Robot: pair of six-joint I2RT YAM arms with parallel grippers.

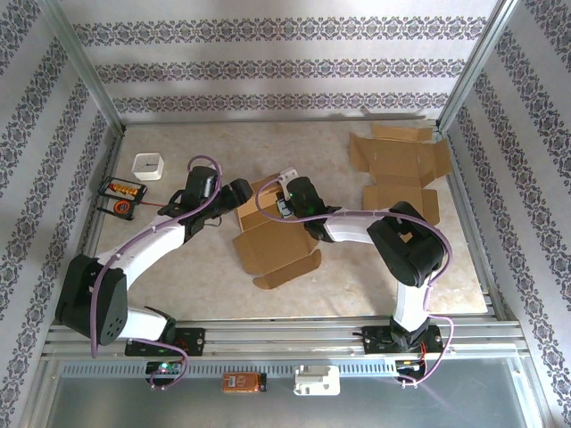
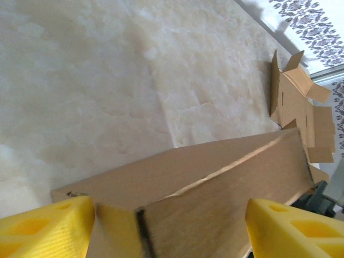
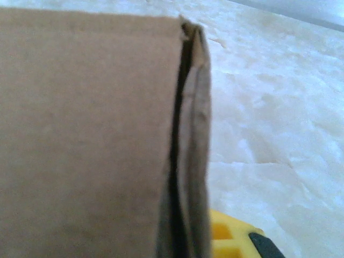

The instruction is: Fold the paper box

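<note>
From above, the paper box (image 1: 268,239) sits in the middle of the table (image 1: 178,267). It is half folded, and some flaps lie flat toward the near side. The left gripper (image 1: 239,193) is at the box's far left corner. The right gripper (image 1: 284,203) is at the box's far wall. A second cardboard box (image 1: 399,168) lies flat at the far right, right beside the right arm. A small white cube (image 1: 148,166) and a black tray (image 1: 119,197) sit at the far left.

In the left wrist view, the two yellow fingers (image 2: 48,228) are spread wide. One is on each side of the paper box (image 2: 215,177). The finger on the left of the picture is right up against the box's corner. The other finger is just beside the box, and I cannot tell if it touches. The second cardboard box (image 2: 295,102) lies on the table farther off.

In the right wrist view, a brown wall of the paper box (image 3: 80,134) stands very close and looks blurry. Its edge has two layers. One yellow finger (image 3: 228,236) sits tight against this wall at the bottom. The other finger is hidden behind the cardboard. The right gripper is pressed together, pinching the wall.
</note>
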